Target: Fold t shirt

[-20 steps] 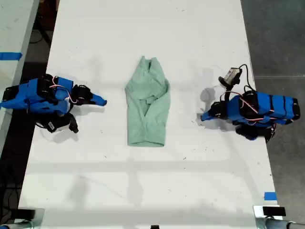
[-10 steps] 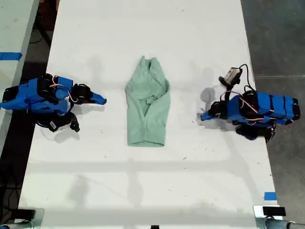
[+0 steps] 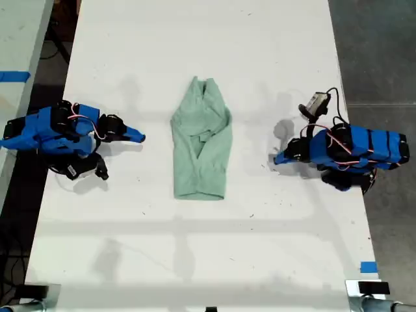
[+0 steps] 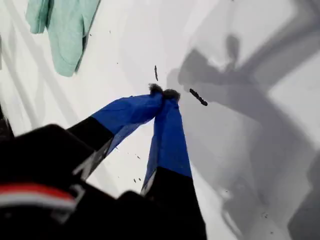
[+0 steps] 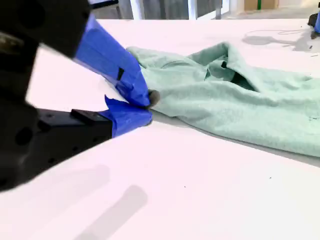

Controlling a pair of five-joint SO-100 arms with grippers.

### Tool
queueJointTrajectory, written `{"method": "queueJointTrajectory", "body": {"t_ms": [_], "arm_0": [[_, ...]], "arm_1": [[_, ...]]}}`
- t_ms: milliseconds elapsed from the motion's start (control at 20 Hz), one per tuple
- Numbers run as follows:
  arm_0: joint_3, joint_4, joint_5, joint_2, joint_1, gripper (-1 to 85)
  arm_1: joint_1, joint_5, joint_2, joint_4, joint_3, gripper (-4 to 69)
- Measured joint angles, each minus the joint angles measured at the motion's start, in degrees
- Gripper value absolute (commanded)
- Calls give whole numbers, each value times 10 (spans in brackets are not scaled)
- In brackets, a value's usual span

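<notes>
Mint-green and wrinkled, the t shirt (image 3: 200, 143) is lying flat in the middle of the white table (image 3: 195, 260). It is already folded into a long narrow shape, with the collar end pointing toward the top of the exterior view and the wider hem toward the bottom.

My first gripper (image 3: 278, 158) is hanging low over the table at the exterior view's right, apart from the cloth. Its blue jaws are clenched tip to tip on nothing, as the first wrist view is showing, with only a corner of the shirt off in the distance.

My second gripper (image 3: 138, 138) is sitting at the exterior view's left, near the shirt's edge but not touching it. Its jaws are also pressed together and empty. In the second wrist view the shirt is stretching across the table just beyond the tips.
</notes>
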State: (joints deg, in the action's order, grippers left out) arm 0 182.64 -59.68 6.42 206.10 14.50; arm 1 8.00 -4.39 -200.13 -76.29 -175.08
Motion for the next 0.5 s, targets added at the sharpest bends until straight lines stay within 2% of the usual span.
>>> {"method": "queueJointTrajectory", "body": {"t_ms": [500], "arm_0": [[0, -4, 0, 0, 0, -1]], "arm_1": [[-5, 0, 0, 0, 0, -2]]}}
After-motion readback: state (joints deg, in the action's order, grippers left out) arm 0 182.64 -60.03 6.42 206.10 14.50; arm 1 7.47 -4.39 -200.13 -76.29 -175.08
